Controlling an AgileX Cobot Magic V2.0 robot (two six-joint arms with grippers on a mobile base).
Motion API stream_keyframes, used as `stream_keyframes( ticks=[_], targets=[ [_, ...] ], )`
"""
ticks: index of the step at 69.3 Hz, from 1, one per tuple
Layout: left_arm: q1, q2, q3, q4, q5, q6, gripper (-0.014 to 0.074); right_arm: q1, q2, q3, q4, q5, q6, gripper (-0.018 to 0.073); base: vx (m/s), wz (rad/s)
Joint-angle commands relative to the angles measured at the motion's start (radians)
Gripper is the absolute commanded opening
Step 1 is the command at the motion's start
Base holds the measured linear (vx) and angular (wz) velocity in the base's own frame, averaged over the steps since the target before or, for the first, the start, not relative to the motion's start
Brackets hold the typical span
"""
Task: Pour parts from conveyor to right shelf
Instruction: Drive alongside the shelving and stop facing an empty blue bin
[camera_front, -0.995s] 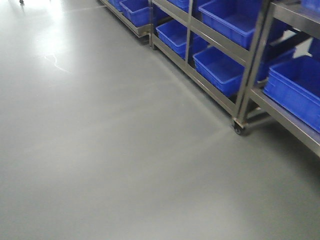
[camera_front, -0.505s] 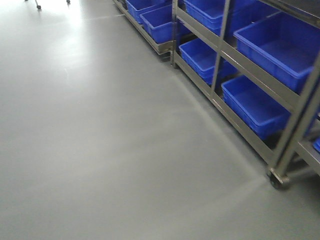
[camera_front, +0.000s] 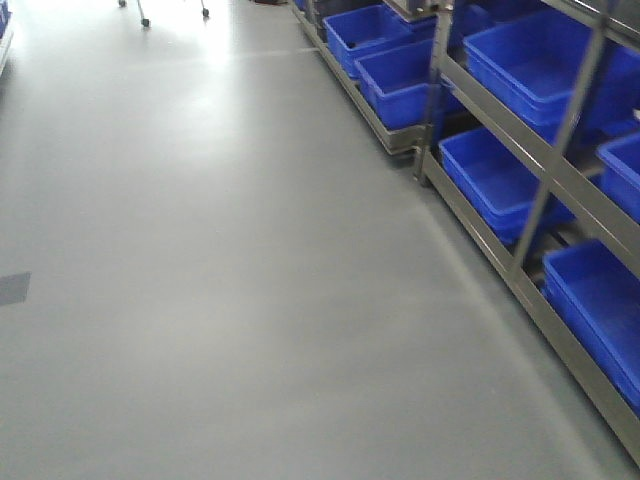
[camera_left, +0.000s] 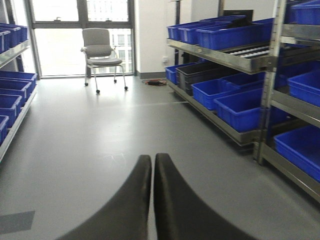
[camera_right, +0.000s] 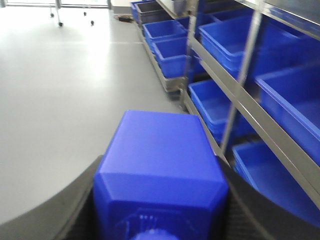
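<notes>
In the right wrist view my right gripper (camera_right: 161, 167) is shut on the part (camera_right: 160, 150), a bright-blue plastic block with a round stud near the bottom edge; black fingers (camera_right: 75, 200) press both its sides. The right shelf (camera_right: 246, 65), a steel rack holding deep blue bins (camera_right: 220, 102), stands to the right of the block. The front view shows the same right shelf (camera_front: 566, 128) and its bins (camera_front: 498, 180) along the right side. My left gripper (camera_left: 152, 158) is shut on nothing and hangs over bare floor. The conveyor is out of view.
Grey floor (camera_front: 220, 260) stretches ahead with a dark patch (camera_front: 12, 288) at the left. A grey wheeled chair (camera_left: 101, 50) stands before the windows at the far end. Another rack of blue bins (camera_left: 12, 95) lines the left wall.
The front view has swung left and moved along the rack. The rack's caster wheel has left the picture, and more open floor and the far chair legs now show.
</notes>
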Motion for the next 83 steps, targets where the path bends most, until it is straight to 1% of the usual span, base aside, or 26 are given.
stream_keyframes(
  ticks=[1, 48, 65, 83],
  targets=[
    [-0.005, -0.012, -0.02, -0.007, -0.079, -0.008, -0.0006, -0.001, 0.012, -0.029, -0.003, -0.078, -0.001, -0.0005, 0.73, 0.29],
    [-0.005, -0.012, -0.02, -0.007, -0.079, -0.008, -0.0006, -0.001, 0.012, -0.029, -0.003, -0.078, -0.001, -0.0005, 0.69, 0.15],
    [-0.005, -0.012, -0.02, -0.007, -0.079, -0.008, -0.0006, -0.001, 0.012, -0.029, -0.003, -0.078, -0.001, -0.0005, 0.58, 0.6],
    [-0.005, -0.012, -0.02, -0.007, -0.079, -0.008, -0.0006, -0.001, 0.012, -0.029, -0.003, -0.078, -0.001, -0.0005, 0.55, 0.97]
  ],
)
